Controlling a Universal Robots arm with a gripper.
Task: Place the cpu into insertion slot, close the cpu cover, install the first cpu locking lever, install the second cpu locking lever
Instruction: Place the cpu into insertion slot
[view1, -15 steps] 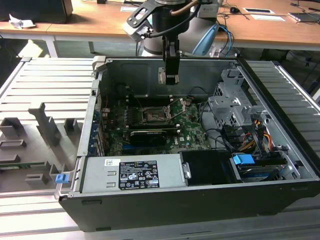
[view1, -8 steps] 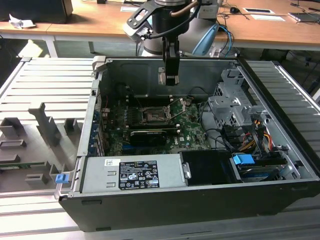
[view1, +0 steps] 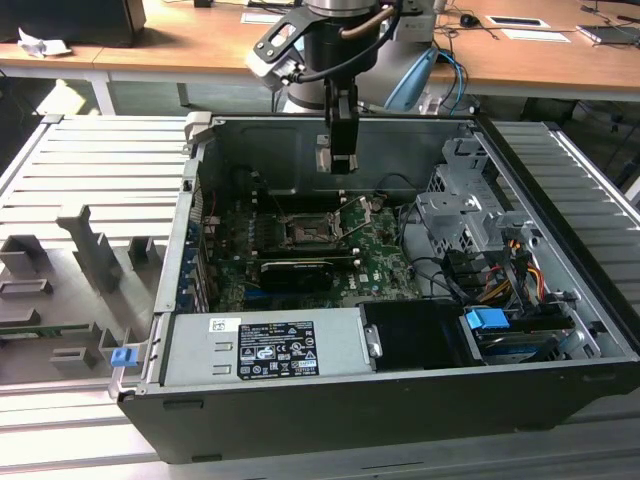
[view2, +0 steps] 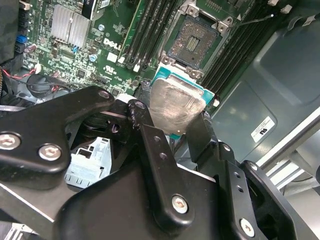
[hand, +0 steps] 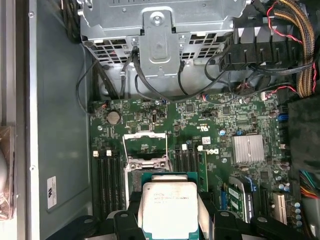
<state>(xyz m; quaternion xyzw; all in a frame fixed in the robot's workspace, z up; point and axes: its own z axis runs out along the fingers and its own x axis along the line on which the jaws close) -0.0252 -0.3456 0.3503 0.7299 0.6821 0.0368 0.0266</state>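
Firmly, the gripper (view1: 337, 163) was clamped on the cpu (view2: 177, 105), its fingers (view2: 150, 135) pressing opposite edges. It hung above the green motherboard (view1: 385, 262) inside the computer case (view1: 560, 330), near the uncovered insertion slot (view2: 197, 42).

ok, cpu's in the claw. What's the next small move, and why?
Probably line the claw up over the insertion slot and begin lowering. The claw grips the cpu by its edges, well above the motherboard. The slot lies open and bare, and in the second wrist view it seems to sit beside the cpu, not under it.
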